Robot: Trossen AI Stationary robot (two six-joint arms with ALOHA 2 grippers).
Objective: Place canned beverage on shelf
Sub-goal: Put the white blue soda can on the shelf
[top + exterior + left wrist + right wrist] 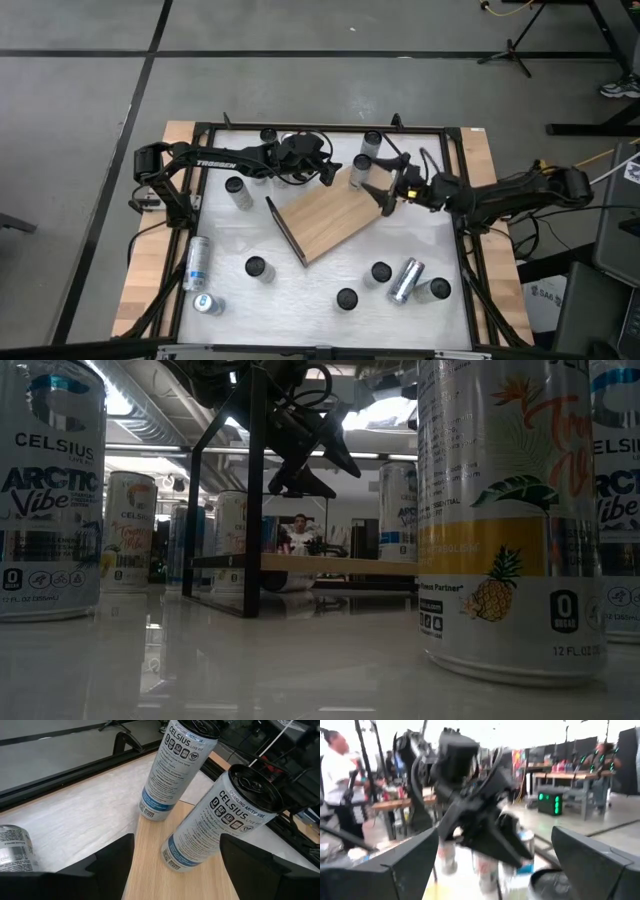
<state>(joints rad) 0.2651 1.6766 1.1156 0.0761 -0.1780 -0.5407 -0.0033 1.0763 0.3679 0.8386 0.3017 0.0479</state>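
from above i see the shelf lying at a slant in the middle of the table, its thin dark panel along the near-left short end and its far-right end reaching toward the far rail. one upright can stands on that far-right end of the board, close to its edge; a second upright can stands on the board too, at its far corner near the far rail. my left gripper hovers just left of the cans on the board, fingers apart with nothing between them; in the left wrist view both cans sit ahead of the fingers, the nearer one on the wood, the other at its far corner. my right gripper hovers over the right edge of the board, fingers spread wide and empty, near those same cans, so the two grippers crowd the far-right corner. open white top lies near-side of the board, between an upright can near-left and the cluster near-right, where one can lies on its side. two more cans lie by the left rail. a person stands in the room beyond.
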